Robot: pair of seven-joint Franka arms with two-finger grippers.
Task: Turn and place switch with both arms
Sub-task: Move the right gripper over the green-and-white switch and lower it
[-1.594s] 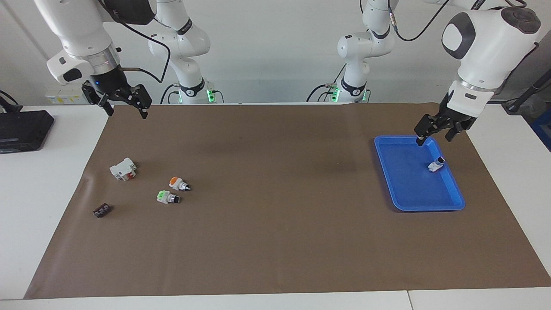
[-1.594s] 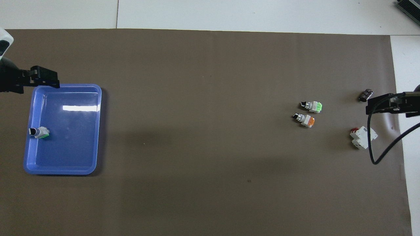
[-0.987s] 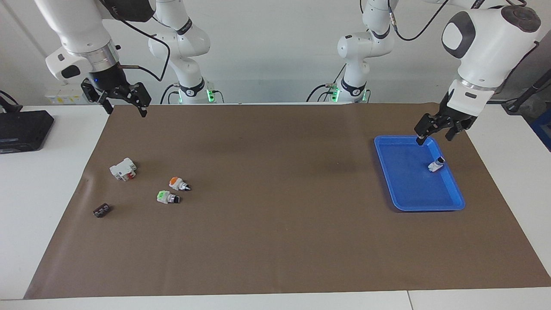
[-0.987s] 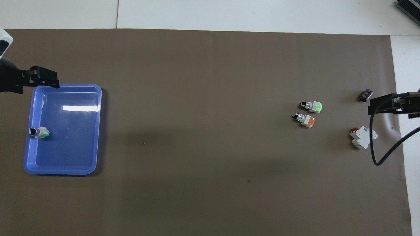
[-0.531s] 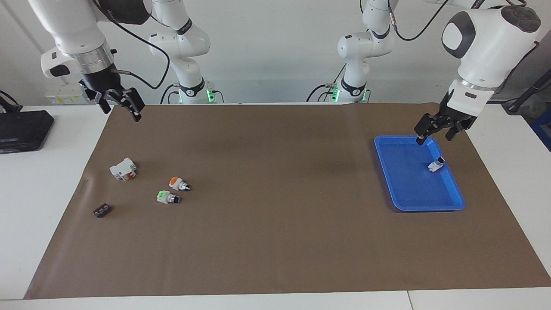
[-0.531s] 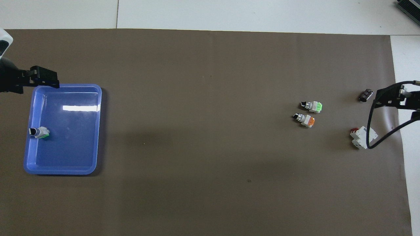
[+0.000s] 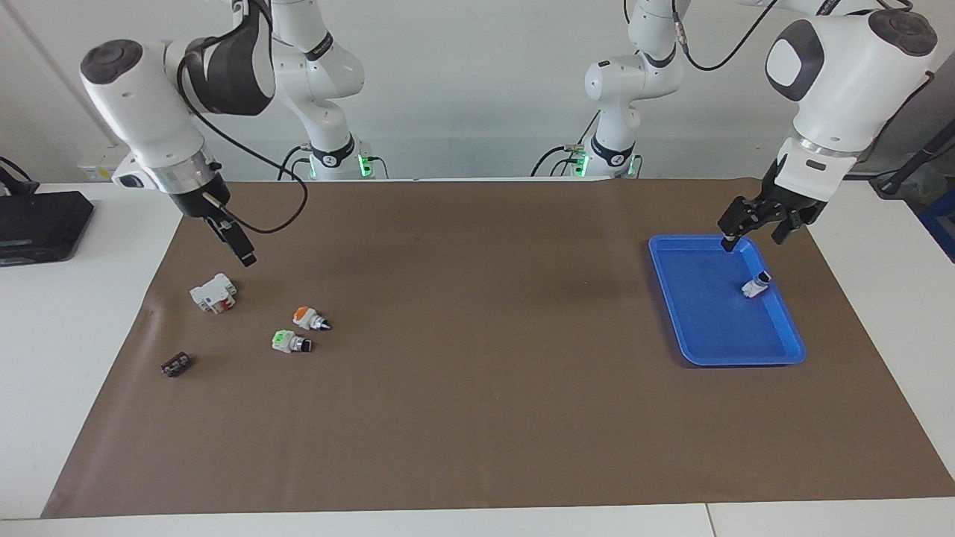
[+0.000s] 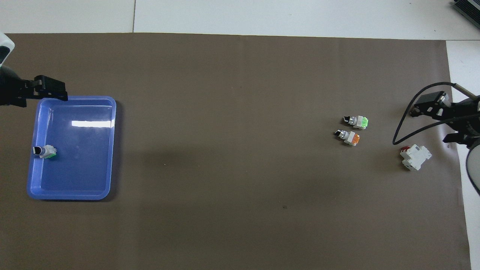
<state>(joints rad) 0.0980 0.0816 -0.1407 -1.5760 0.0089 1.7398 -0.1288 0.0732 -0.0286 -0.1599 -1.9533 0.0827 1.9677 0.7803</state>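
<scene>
Right gripper hangs empty with jaws spread above the mat near the white breaker, apart from the switch, which lies on the mat just beside the orange-ended switch. Left gripper, also wide and empty, waits over the blue tray, where another green-ended switch rests.

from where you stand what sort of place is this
Probably a robotics lab bench: two white arms mounted at a table under brown paper, small electrical parts such as a green-ended switch, and a blue tray.
</scene>
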